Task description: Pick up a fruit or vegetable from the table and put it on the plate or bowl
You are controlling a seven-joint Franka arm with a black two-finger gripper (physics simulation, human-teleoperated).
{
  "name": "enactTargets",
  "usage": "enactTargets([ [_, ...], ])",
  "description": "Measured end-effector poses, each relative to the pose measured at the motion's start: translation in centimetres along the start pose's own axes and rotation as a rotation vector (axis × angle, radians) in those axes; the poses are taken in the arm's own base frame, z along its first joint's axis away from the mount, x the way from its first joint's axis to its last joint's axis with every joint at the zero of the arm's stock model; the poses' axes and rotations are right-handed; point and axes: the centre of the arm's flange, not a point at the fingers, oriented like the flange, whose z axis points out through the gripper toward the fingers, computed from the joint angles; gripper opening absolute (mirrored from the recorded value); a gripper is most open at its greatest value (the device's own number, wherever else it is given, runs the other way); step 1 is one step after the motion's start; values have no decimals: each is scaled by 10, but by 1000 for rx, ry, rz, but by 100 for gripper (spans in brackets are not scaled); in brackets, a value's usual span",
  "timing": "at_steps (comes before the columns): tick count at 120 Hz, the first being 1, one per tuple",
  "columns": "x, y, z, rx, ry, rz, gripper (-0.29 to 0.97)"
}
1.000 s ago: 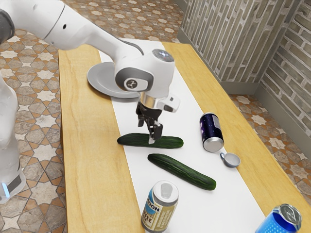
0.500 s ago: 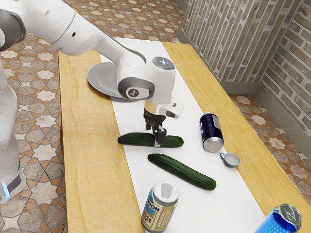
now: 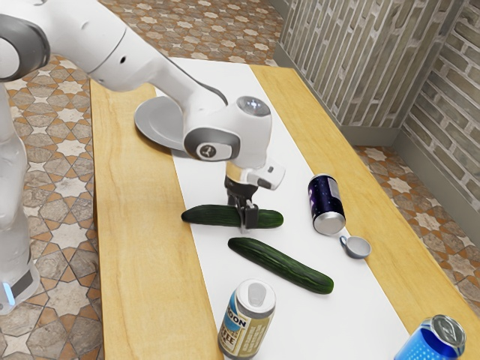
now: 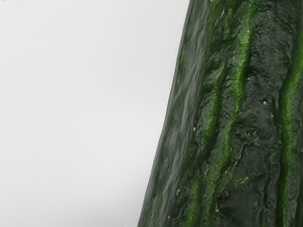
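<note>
Okay, wooden table point(image 3: 139, 225) with a smooth white strip point(image 3: 337, 322) down its middle, patterned tile floor point(image 3: 52, 97), brick wall point(image 3: 360, 52) in the upper right of the frame. Round grey plate point(image 3: 154, 120) sits upper left, partly behind my arm. My gripper point(image 3: 247, 219) is down on the far cucumber point(image 3: 214, 216) at frame center; I can't tell if the jaws clamp it. Wrist view: its dark green, ridged, bumpy skin point(image 4: 236, 123) over the white strip point(image 4: 75, 104). A second long cucumber point(image 3: 281, 265) lies just below. Dark blue can point(image 3: 324, 202) lies on its side at right, with a small grey cup point(image 3: 356, 246) near it. Tan can point(image 3: 246, 307) stands at the bottom, blue can point(image 3: 439, 337) in the lower right corner.
</note>
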Motion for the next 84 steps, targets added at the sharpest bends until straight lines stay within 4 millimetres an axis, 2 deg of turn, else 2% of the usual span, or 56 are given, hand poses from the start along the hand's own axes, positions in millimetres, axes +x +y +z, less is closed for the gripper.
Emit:
enactTargets([
  [53, 3, -2, -7, 12, 30, -30, 20],
  [84, 3, -1, -24, -3, 62, -30, 22],
])
